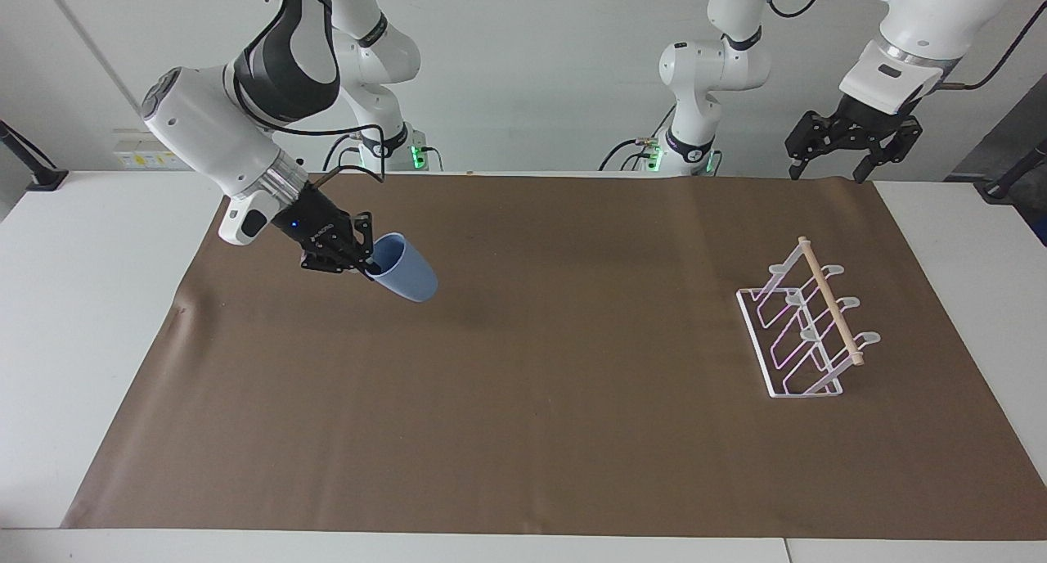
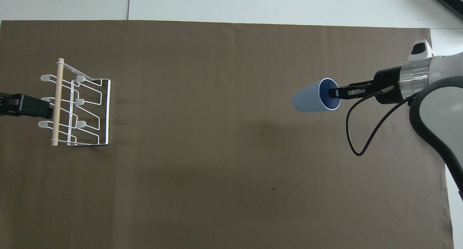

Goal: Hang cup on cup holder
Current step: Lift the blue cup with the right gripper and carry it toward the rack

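Blue cup (image 1: 402, 277), tilted, hangs above the brown mat (image 1: 540, 432), its rim pinched by the right gripper (image 1: 366, 262) (overhead view shows the open mouth). White cup holder (image 1: 806, 326) sits toward the left arm's end; left gripper (image 1: 851, 137) waits raised, fingers spread.

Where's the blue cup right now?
The cup is in the right gripper, held tilted above the brown mat at the right arm's end.
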Available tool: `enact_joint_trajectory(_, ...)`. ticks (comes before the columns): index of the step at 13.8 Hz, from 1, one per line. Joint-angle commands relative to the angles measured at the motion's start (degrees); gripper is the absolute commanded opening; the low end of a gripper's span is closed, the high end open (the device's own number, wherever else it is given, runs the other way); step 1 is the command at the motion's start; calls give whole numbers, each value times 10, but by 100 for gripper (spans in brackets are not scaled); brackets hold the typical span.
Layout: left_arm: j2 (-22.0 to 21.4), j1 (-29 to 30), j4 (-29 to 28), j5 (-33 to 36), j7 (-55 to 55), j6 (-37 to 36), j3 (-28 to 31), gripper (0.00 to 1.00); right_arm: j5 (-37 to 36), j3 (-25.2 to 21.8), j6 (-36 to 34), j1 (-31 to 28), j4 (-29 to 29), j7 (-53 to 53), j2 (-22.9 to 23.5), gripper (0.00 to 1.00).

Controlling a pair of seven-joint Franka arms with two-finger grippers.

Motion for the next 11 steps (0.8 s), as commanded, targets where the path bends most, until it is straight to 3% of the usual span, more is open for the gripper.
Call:
enact_joint_trajectory(1, -13, -1, -13, 11, 2, 1, 2, 100, 97, 4, -37, -13, 2, 55, -10, 0)
enact_joint_trajectory(6, -18, -21, -22, -5, -79, 4, -16, 100, 230, 13, -60, -5, -14, 60, -17, 0)
enact_joint_trajectory(11, -9, -27, -10, -87, -217, 13, -45, 100, 386, 19, -99, -5, -34, 99, -14, 0)
